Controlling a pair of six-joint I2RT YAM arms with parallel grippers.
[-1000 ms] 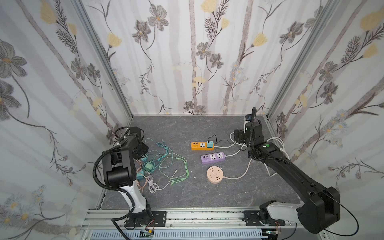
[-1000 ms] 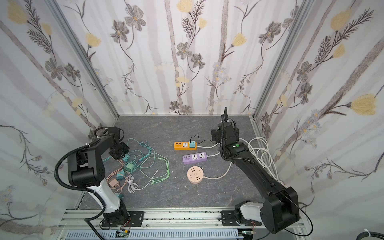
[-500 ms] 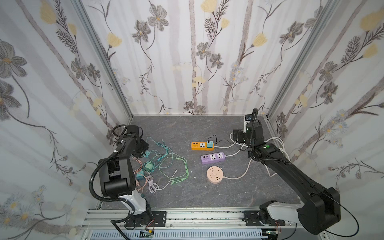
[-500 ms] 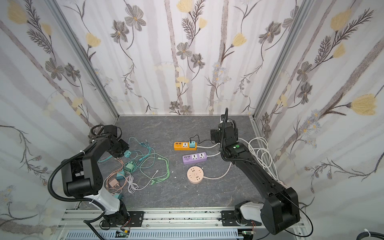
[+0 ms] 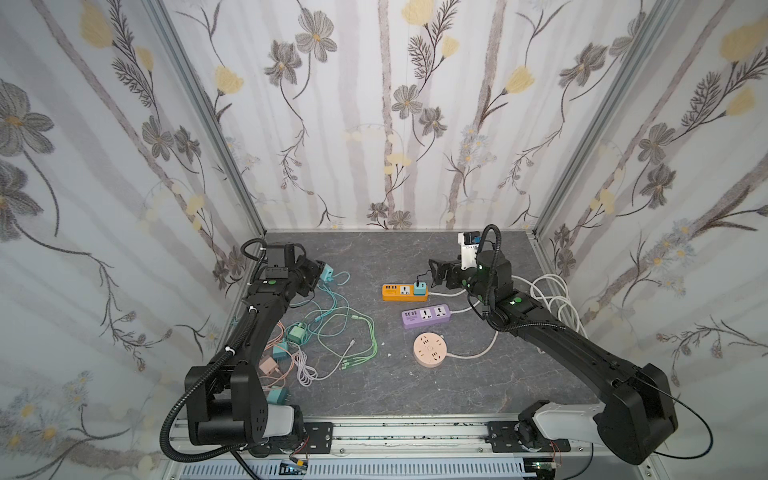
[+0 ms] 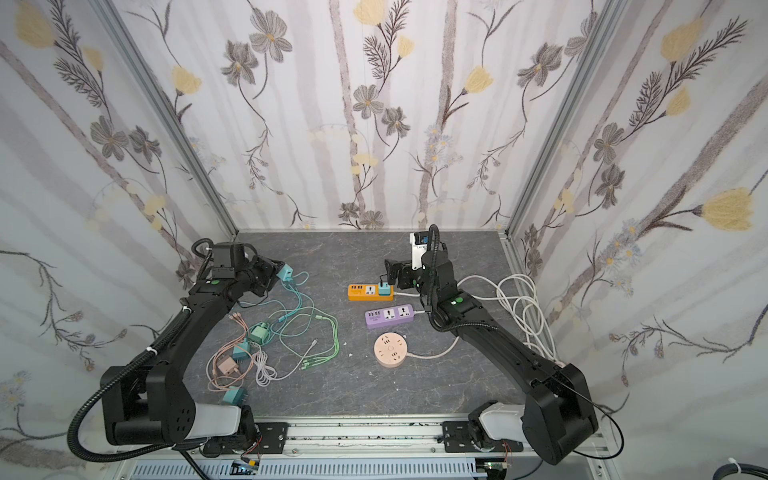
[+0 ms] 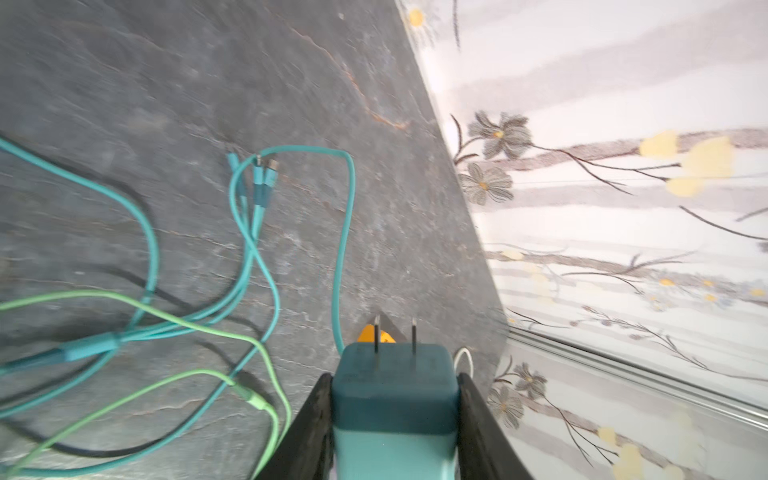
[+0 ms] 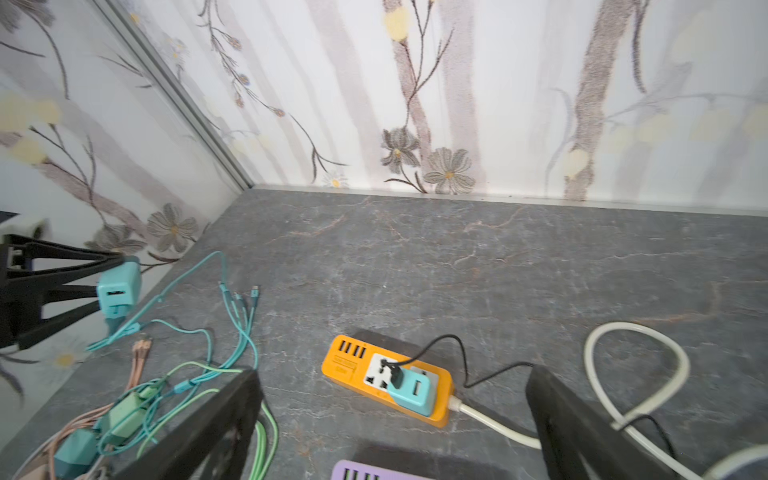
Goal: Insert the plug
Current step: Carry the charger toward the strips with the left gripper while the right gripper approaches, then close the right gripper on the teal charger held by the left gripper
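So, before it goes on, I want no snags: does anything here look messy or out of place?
The teal, green and pink charging cables and adapters lie tangled together on the grey table's left side, and the teal two-prong adapter clamped in the left end effector trails its cable into that tangle.

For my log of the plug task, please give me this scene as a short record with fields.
left end effector: shut on teal plug, prongs outward, above the table
right end effector: open, empty, near orange power strip
orange power strip: teal charger already inserted, one socket free
other strips: purple strip, round pink strip, nothing inserted
left side: loose chargers and cables
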